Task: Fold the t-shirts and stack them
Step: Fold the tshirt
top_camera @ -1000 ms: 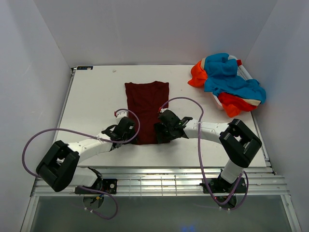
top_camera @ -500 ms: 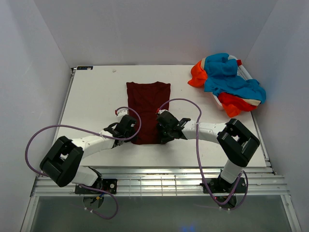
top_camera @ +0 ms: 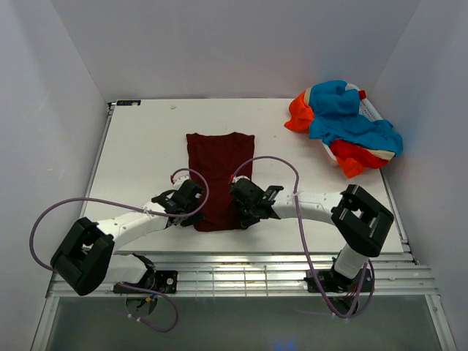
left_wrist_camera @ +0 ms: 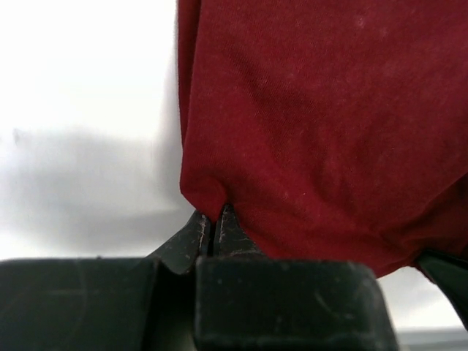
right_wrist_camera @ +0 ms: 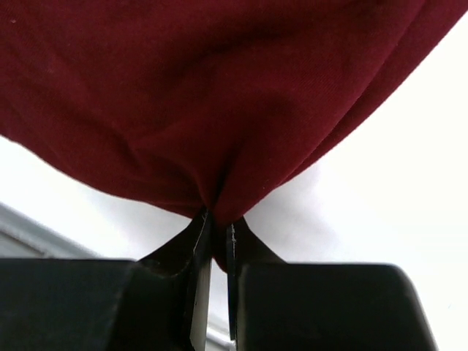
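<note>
A dark maroon t-shirt [top_camera: 219,172] lies as a long folded strip in the middle of the white table [top_camera: 146,139]. My left gripper [top_camera: 196,212] is shut on its near left corner, the cloth [left_wrist_camera: 314,124] pinched between the black fingers [left_wrist_camera: 197,238]. My right gripper [top_camera: 240,210] is shut on the near right corner, with the maroon fabric [right_wrist_camera: 219,95] bunching into the jaws. Both near corners are lifted a little off the table. A heap of orange-red and turquoise-blue t-shirts [top_camera: 344,124] lies at the back right.
White walls close in the table on the left, back and right. A metal rail [top_camera: 241,274] runs along the near edge by the arm bases. Purple cables [top_camera: 110,201] loop beside both arms.
Both grippers have closed on the maroon shirt's near corners. The arms shifted slightly left and toward the near edge, and the shirt moved left with them.
</note>
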